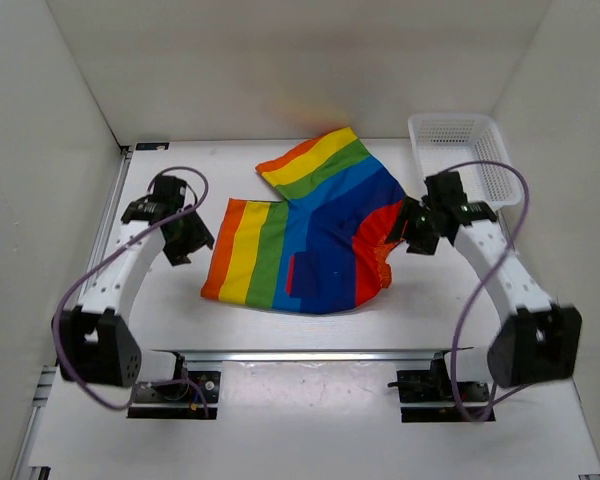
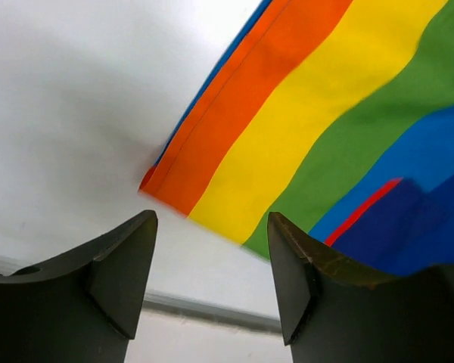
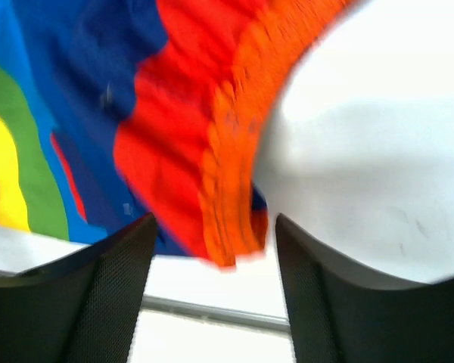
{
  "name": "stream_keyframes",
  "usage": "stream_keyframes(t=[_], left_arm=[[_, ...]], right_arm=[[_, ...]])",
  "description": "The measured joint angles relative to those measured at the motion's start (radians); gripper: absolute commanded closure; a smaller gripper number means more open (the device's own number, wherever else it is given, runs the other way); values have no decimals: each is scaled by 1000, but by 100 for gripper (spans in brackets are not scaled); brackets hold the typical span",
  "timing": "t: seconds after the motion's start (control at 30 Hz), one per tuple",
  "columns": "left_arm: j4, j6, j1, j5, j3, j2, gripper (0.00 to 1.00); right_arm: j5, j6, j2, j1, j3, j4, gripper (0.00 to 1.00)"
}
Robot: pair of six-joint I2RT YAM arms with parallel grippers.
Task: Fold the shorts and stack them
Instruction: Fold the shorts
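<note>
ok so top view: the shorts are lying spread out pretty much dead centre on the white counter, not folded. One leg runs out toward 9 o'clock with its stripes going orange, yellow, green, blue. The other leg kicks up toward 12 or 1 o'clock. The gathered orange-red waistband is on the 3 o'clock side, a bit rumpled, and the dark blue pocket sits toward 6 o'clock on the cloth

The left tool is at 9 o'clock of the shorts, just beside the leg hem, and not touching as far as I can tell. In its own wrist cam the two fingers are apart with mostly bare counter in the gap. The orange hem corner is a little past the tips

The right tool is at 3 o'clock, right up by the waistband. Its fingers are spread apart too. The end of the waistband shows in the gap, but that view is blurry and nothing looks pinched

The white mesh basket is back in the 1 o'clock corner, near the right arm and apart from the shorts
</note>
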Motion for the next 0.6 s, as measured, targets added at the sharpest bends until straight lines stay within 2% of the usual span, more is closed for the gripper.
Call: stream_keyframes(t=[0.1, 0.13, 0.2, 0.27, 0.37, 0.43, 0.5, 0.53, 0.6], left_arm=[[-12, -8, 1, 23, -129, -138, 29], [-9, -16, 1, 39, -171, -168, 24], [0, -37, 1, 83, -275, -213, 20], [12, -69, -9, 126, -369, -218, 16], [33, -111, -30, 173, -447, -177, 16], [55, -127, -35, 187, -454, -135, 24], [86, -139, -36, 188, -441, -77, 35], [96, -143, -36, 184, -431, -49, 55], [111, -138, -36, 166, -385, 19, 78]], right_arm=[[24, 28, -221, -1, -138, -3, 37], [24, 41, -274, -1, -177, -10, 37], [23, 70, -363, -1, -273, -13, 37], [18, 101, -416, -1, -369, -27, 37], [-6, 148, -454, -1, -487, -25, 35], [-27, 177, -465, -1, -550, -19, 31], [-47, 197, -466, -1, -591, -4, 31], [-56, 207, -464, -1, -606, 10, 31], [-70, 227, -450, -1, -620, 49, 31]])
